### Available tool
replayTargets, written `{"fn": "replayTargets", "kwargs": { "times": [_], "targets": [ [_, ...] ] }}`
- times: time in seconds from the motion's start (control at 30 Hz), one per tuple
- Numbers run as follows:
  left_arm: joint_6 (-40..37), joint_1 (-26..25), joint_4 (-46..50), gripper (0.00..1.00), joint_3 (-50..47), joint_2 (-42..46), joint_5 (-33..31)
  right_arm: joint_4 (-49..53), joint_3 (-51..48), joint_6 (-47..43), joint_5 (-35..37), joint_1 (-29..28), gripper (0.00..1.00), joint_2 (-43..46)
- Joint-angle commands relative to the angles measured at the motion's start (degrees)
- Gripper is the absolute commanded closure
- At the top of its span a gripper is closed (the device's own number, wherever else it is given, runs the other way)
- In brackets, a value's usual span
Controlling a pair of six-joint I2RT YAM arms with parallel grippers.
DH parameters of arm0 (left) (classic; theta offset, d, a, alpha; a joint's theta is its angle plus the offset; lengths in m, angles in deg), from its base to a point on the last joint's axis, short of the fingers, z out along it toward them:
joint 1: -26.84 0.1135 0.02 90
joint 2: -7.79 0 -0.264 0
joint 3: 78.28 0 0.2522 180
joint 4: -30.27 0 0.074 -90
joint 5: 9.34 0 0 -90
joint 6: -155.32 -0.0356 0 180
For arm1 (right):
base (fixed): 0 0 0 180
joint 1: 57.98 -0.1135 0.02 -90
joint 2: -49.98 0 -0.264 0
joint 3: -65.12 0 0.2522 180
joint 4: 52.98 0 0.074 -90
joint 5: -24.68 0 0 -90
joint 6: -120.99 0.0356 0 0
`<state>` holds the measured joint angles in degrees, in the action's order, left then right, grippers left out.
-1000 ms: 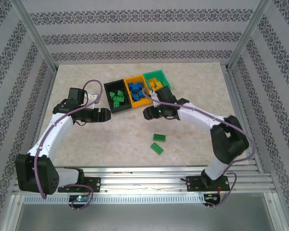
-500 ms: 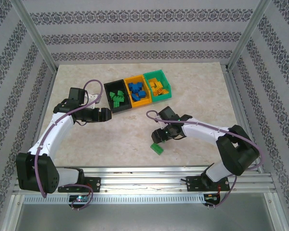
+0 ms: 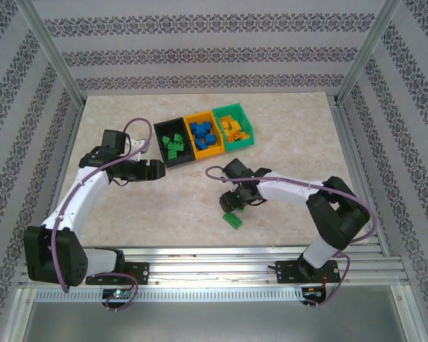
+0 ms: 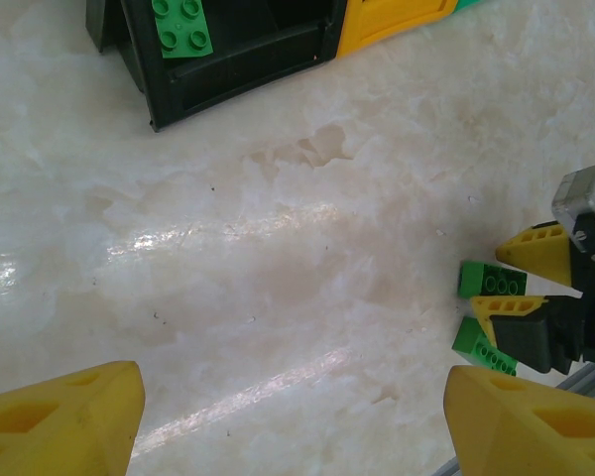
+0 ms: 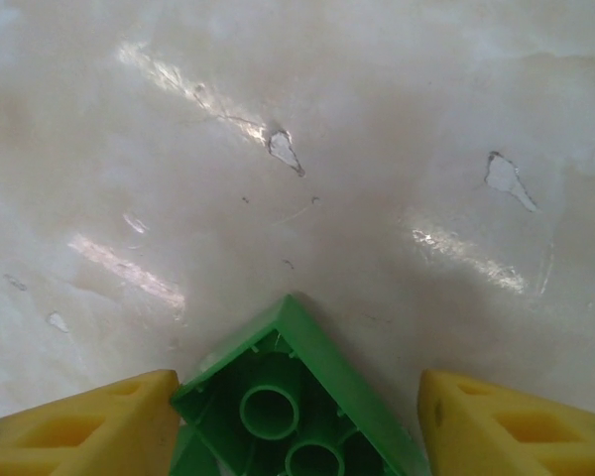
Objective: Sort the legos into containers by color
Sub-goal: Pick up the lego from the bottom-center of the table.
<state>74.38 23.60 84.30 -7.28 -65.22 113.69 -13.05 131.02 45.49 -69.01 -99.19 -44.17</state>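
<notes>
We are picking: right pincer (image 5: 299, 426), jaws apart, straddles a green lego (image 5: 278, 382) on the tabletop (image 3: 292, 142), nearer than the black bin (image 3: 178, 162). Next, close, lift, carry it there. Left pincer (image 4: 293, 397): apart.

Nothing to read at the moment, no lettering on the containers (image 3: 209, 152), none on the legos (image 3: 232, 221), no labels, brand marks or numbers legible anywhere
</notes>
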Motion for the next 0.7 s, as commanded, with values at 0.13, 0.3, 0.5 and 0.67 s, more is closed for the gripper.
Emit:
{"fn": "replayTargets", "kwargs": {
  "times": [0.13, 0.3, 0.5, 0.67],
  "targets": [
    [0.34, 0.7, -1.16, 0.21, -0.19, 0.55, 1.23, 2.79, 1.18, -0.53, 4.55, -1.08, 0.54, -1.38],
    [0.26, 0.7, -0.99, 0.21, -0.19, 0.34, 1.21, 1.91, 0.88, -0.24, 4.45, -1.12, 0.69, -0.99],
    [0.08, 0.77, -0.81, 0.21, -0.07, 0.62, 1.09, 1.95, 1.74, 0.43, 3.36, -1.08, 0.74, -0.81],
    [0.51, 0.73, -1.66, 0.2, -0.22, 0.62, 1.82, 5.97, 5.39, 1.95, 2.33, -1.13, 0.75, 1.15]
  ]
}}
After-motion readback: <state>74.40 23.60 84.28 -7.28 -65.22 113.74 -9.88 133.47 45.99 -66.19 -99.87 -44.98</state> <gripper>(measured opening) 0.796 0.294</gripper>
